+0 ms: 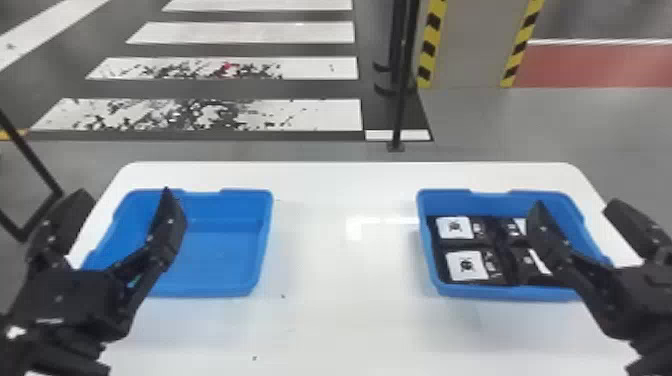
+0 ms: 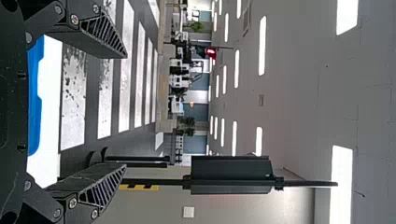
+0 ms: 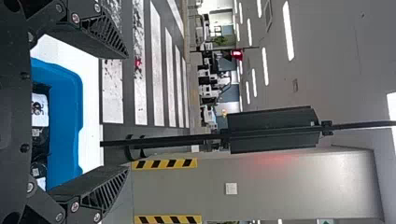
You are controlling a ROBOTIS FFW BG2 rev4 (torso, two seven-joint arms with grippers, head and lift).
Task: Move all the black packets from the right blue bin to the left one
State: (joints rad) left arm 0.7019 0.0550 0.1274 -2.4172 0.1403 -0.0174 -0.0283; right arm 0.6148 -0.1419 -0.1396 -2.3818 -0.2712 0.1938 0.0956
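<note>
Several black packets with white labels (image 1: 467,265) lie in the right blue bin (image 1: 431,272); the left blue bin (image 1: 215,260) holds nothing that I can see. Over the outer side of the left bin, my left gripper (image 1: 125,195) stands open and empty. My right gripper (image 1: 575,207) is likewise open, above the right part of the right bin, hiding some packets. In the left wrist view the left gripper (image 2: 125,111) has its fingers wide apart. The right wrist view has the right gripper (image 3: 127,112) spread too, with packets (image 3: 40,109) beside the right bin's wall (image 3: 65,126).
Both bins stand on a white table (image 1: 345,300), with bare tabletop between them. Beyond the table's far edge a thin black post (image 1: 400,90) stands on the floor, near a grey pillar (image 1: 472,45) with yellow-black striped edges.
</note>
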